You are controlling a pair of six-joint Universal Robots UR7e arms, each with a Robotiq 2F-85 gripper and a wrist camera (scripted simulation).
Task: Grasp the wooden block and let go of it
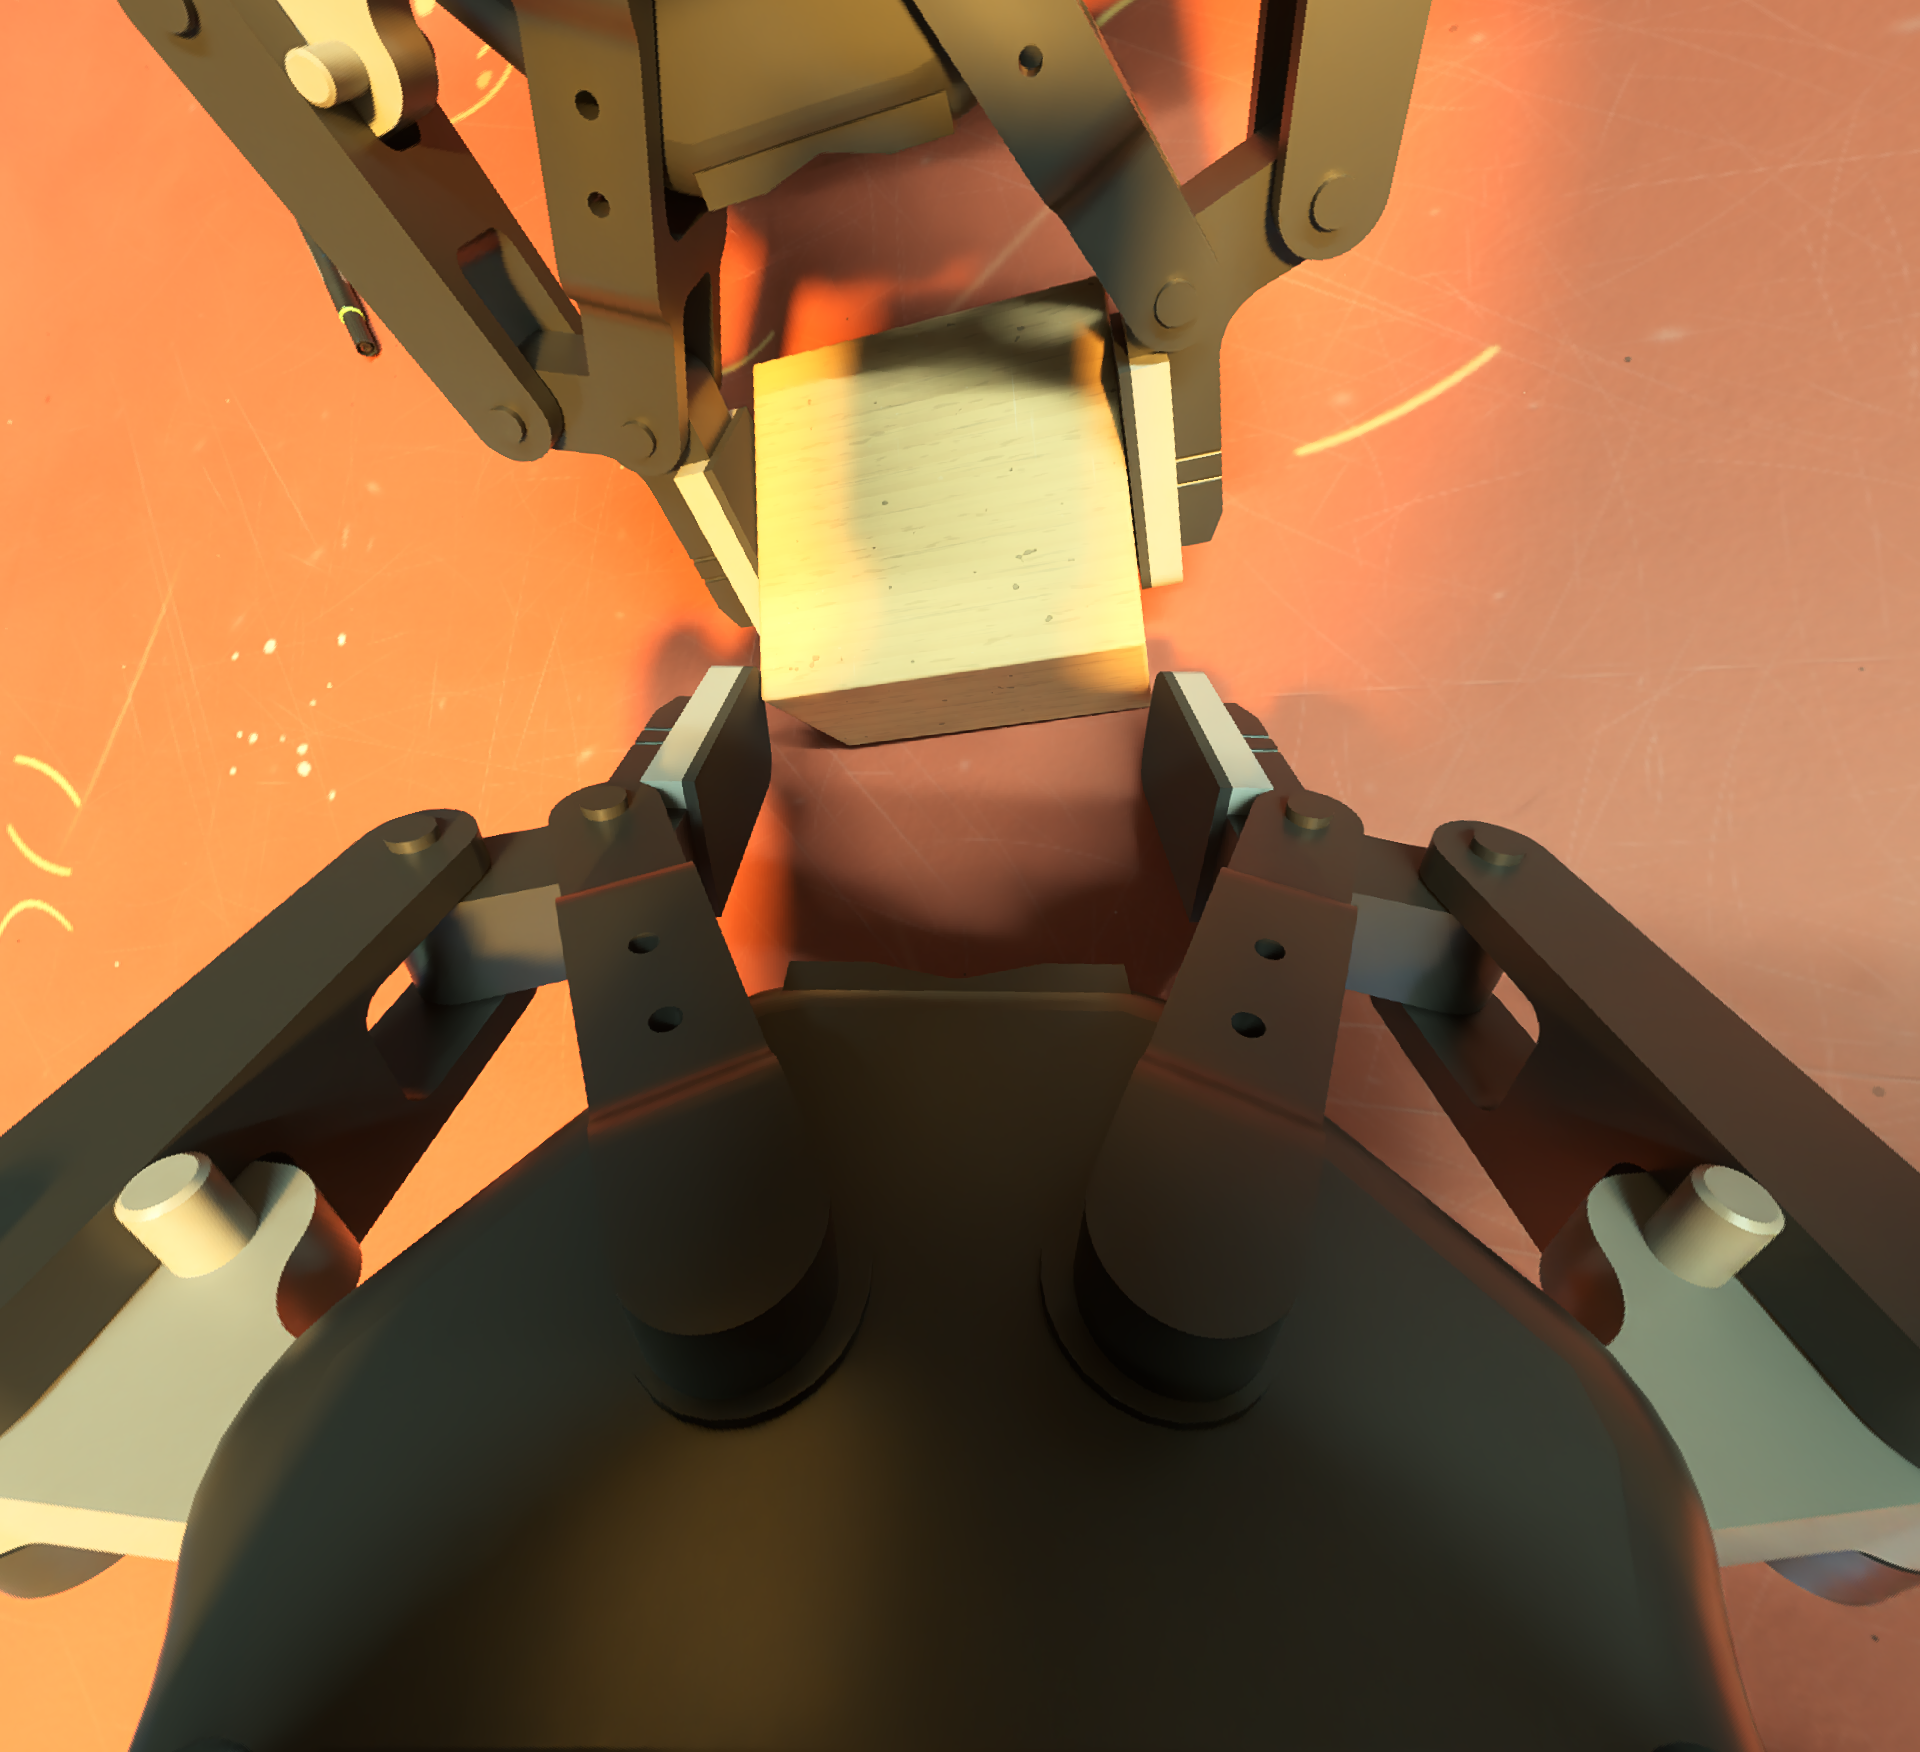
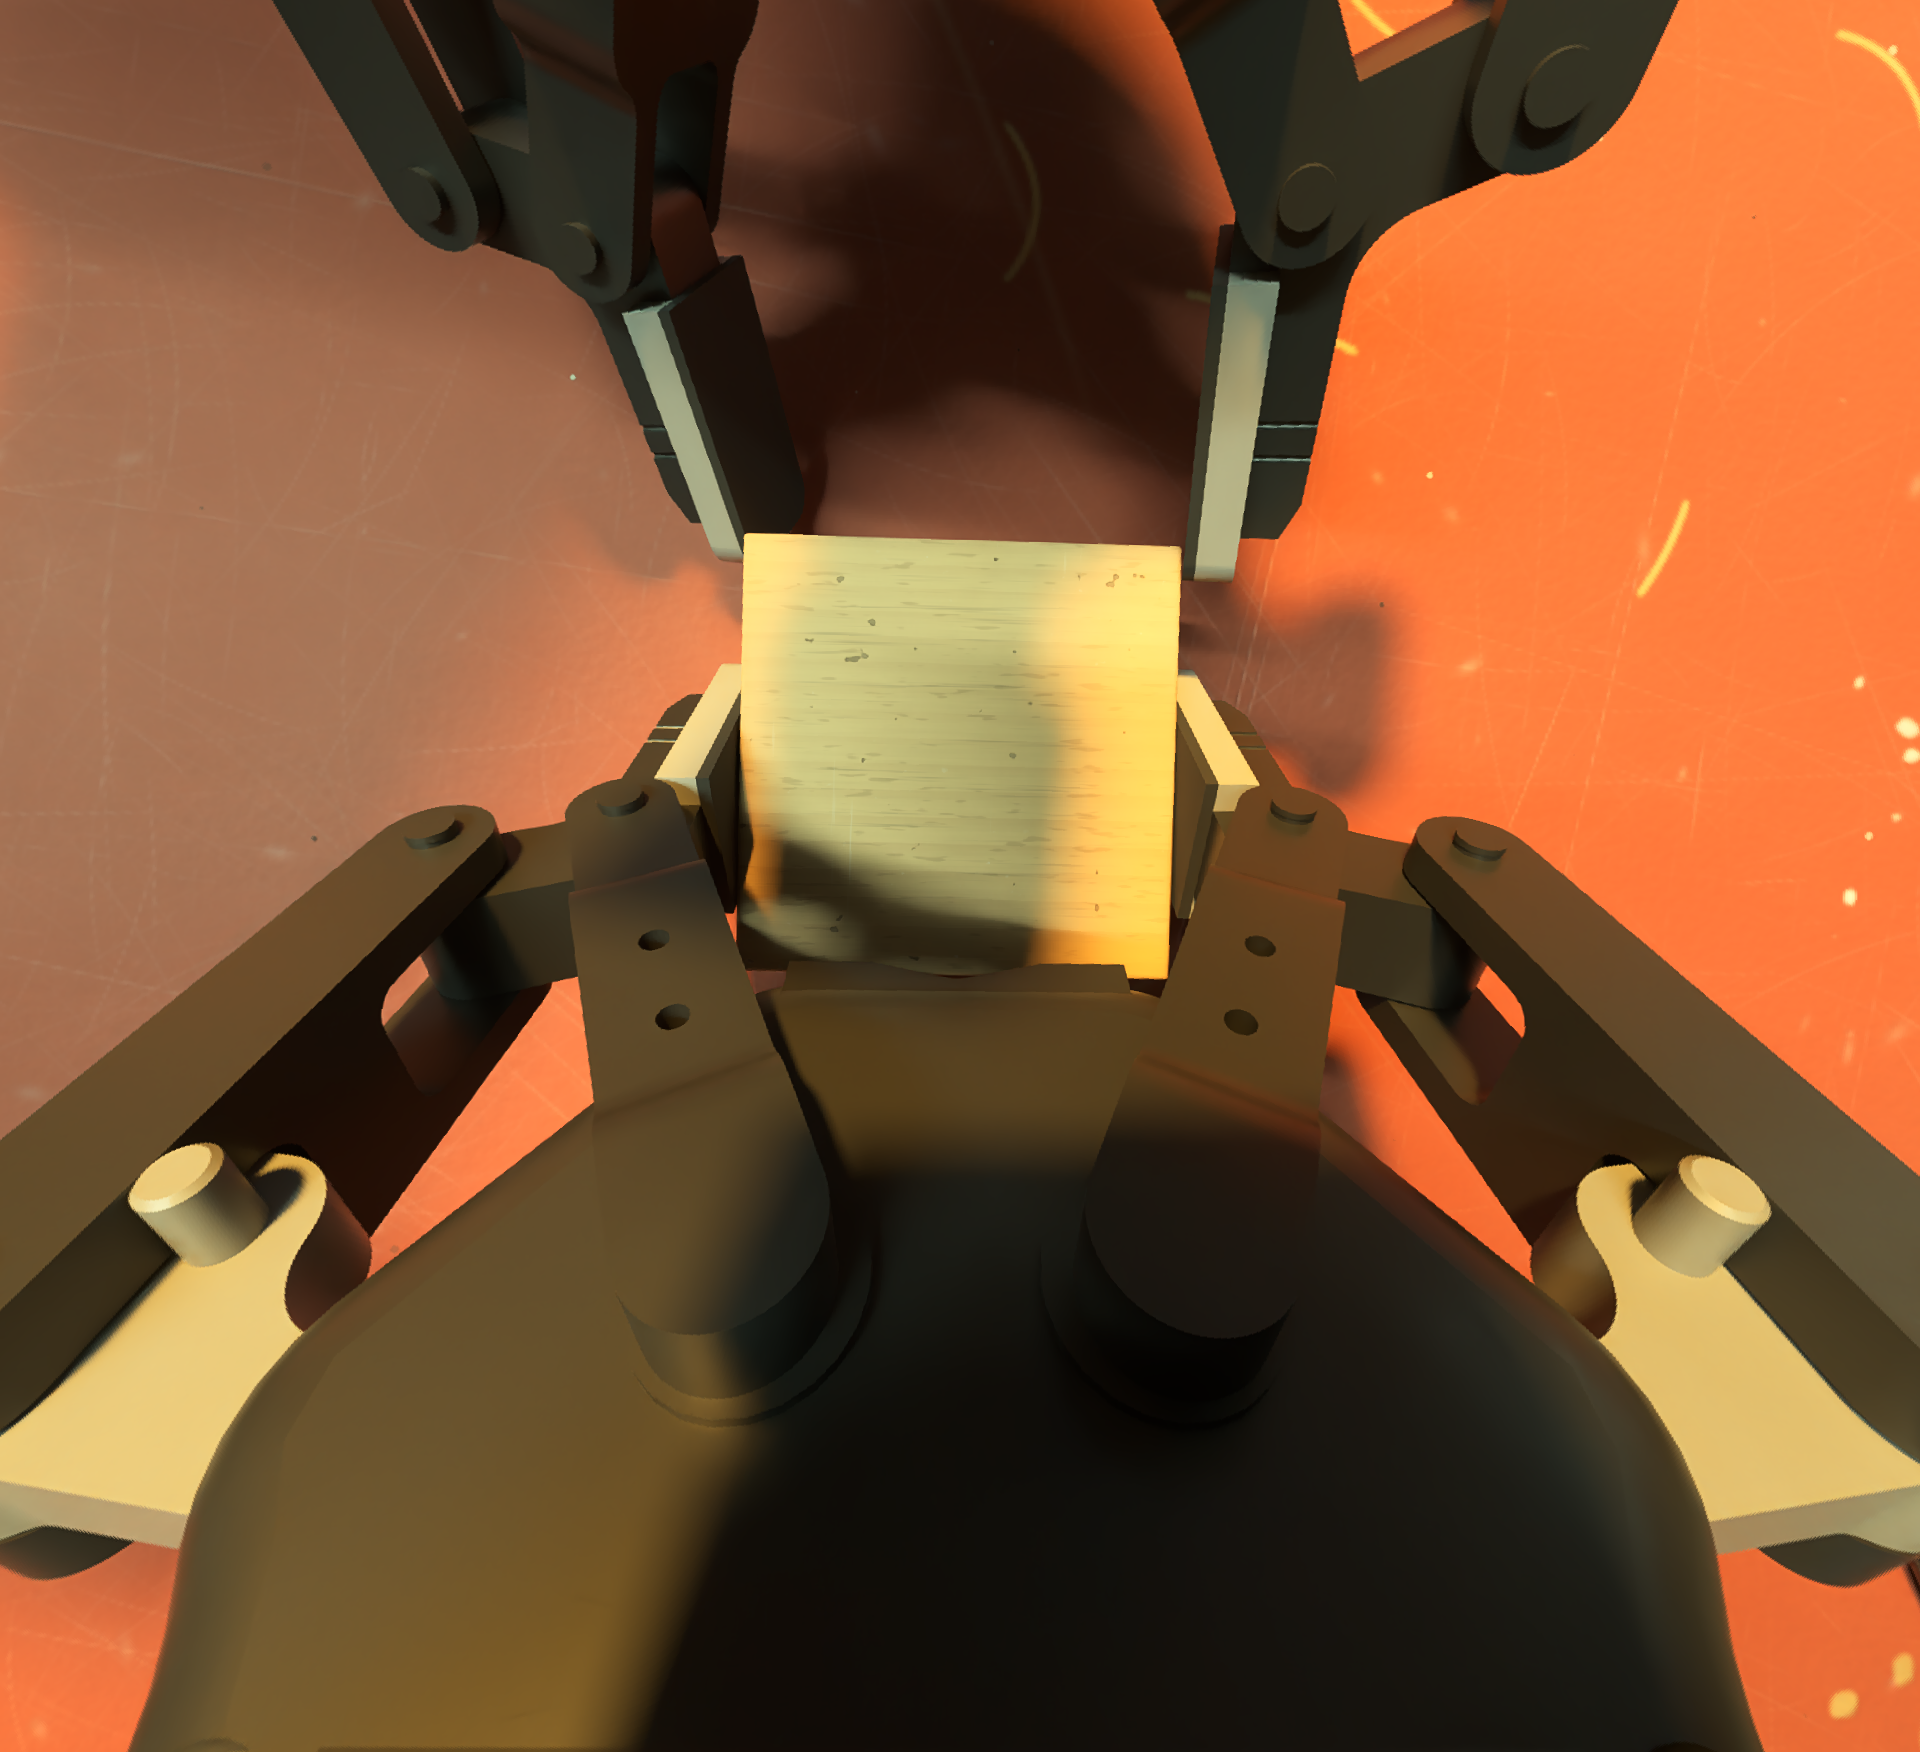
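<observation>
A pale wooden block (image 2: 956, 746) sits between the pads of my right gripper (image 2: 956, 715), which is shut on its two sides. In the left wrist view the same block (image 1: 945, 528) lies just ahead, held by the right gripper (image 1: 951, 596) coming in from the top. My left gripper (image 1: 951, 694) is open, its fingertips at the block's near edge, one to each side and apart from it. It also shows in the right wrist view (image 2: 966, 554) at the block's far edge. I cannot tell whether the block rests on the table.
The orange, scratched table top (image 1: 1558, 559) spreads all around both grippers. The two grippers face each other closely over the block, with only a small gap between their fingertips.
</observation>
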